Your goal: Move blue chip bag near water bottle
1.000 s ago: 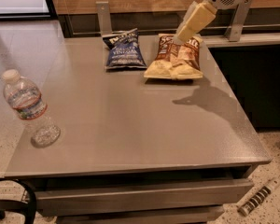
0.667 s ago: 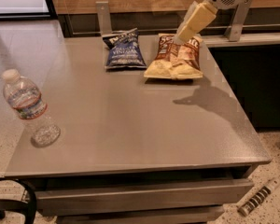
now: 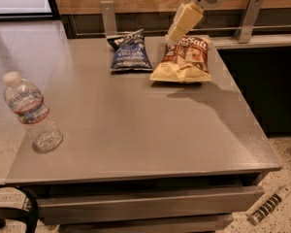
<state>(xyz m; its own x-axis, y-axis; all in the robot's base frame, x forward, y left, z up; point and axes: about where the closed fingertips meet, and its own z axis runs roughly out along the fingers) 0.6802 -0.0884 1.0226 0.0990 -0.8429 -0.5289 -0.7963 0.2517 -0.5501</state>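
Blue chip bag [image 3: 131, 55] is lying flat at the far side of the worktop [image 3: 136, 130], just beside the brown-and-yellow Sea Salt chip bag [image 3: 184, 62]. It is well apart from the water bottle [image 3: 31, 113], which is standing upright near the left edge. I am holding the gripper [image 3: 183, 23] in the air over the far end of the Sea Salt bag, touching neither bag. Whether it is wide or narrow I cannot tell. I am judging that it is hanging high so it can come down on the blue bag without brushing its neighbour.
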